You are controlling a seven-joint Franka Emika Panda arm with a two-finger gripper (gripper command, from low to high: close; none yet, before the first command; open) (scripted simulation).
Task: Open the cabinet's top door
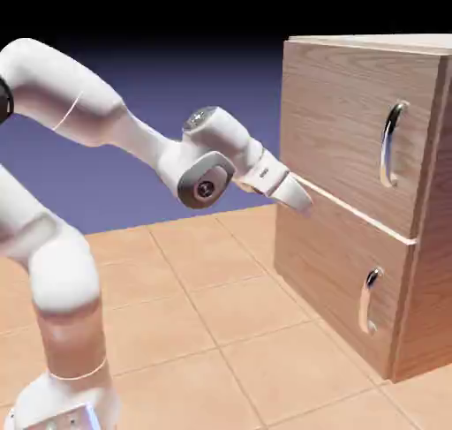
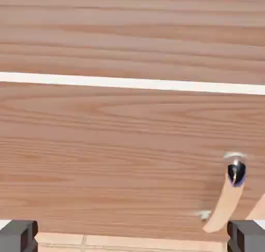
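cabinet [image 1: 353, 199] stands at the right of the scene on the tiled floor [image 1: 194, 322], and both its doors look shut. going left to right in the exterior view: my white arm [image 1: 79, 110] comes from the lower left, then my gripper [image 1: 298, 199] sits close to the cabinet's left edge, about level with the pale seam between the two panels. my jaws are spread wide and hold nothing; the hand view shows the two grey fingertips [image 2: 18, 235] at the bottom corners, with wood grain between them and a silver handle near the right one. further right is the top door [image 1: 344, 119], and its long curved silver handle [image 1: 390, 144] sits near the door's right edge, well apart from my fingers. the lower door's small handle [image 1: 369, 300] is below that. i judge this to be the approach step, with no contact yet. next i need to rise, travel right to the upper handle, and bring my jaws around it before closing.
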